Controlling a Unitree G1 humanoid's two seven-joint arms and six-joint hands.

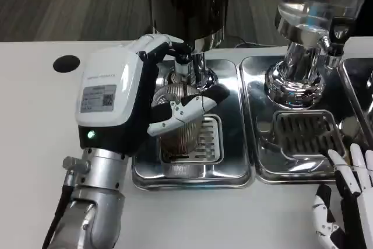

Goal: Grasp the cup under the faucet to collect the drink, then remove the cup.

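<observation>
The left hand [137, 94] is wrapping its fingers around the cup [182, 122] under the faucet [185, 65], collecting; next, letting it go, while the right hand [344, 202], well right of the cup, is resting spread.

floor [70, 4]: grey wood-look planks | table [35, 144]: white, round black port [66, 63] | light: bright, even
</observation>
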